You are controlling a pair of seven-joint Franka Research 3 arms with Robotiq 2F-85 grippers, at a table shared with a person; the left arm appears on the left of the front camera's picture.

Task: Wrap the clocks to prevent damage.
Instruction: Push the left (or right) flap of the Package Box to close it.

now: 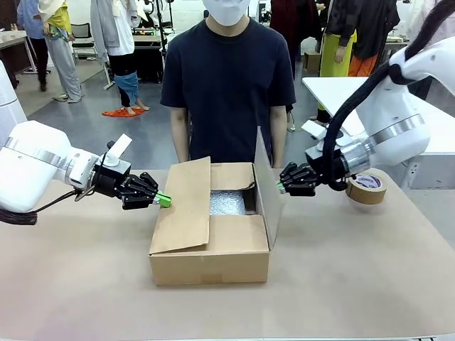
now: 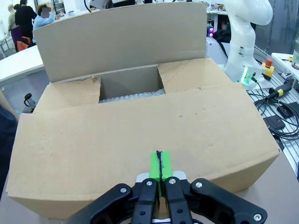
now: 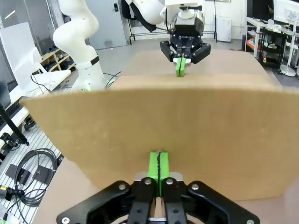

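Note:
An open cardboard box (image 1: 210, 245) stands mid-table with bubble wrap (image 1: 227, 202) showing inside; no clock shows. My left gripper (image 1: 163, 199) is shut, its green pads pressed together, with the tip against the box's left flap (image 1: 186, 206), which leans inward over the opening. In the left wrist view the shut gripper (image 2: 160, 156) rests on that flap (image 2: 140, 126), beyond it the bubble wrap (image 2: 133, 96). My right gripper (image 1: 282, 187) is also shut and touches the outer face of the upright right flap (image 1: 264, 188). The right wrist view has the shut gripper (image 3: 159, 156) against this flap (image 3: 159, 116).
A roll of brown tape (image 1: 367, 186) lies on the table behind my right wrist. A person in a dark shirt (image 1: 227, 78) stands at the far edge behind the box. Bare tabletop (image 1: 341, 277) spreads in front and to both sides.

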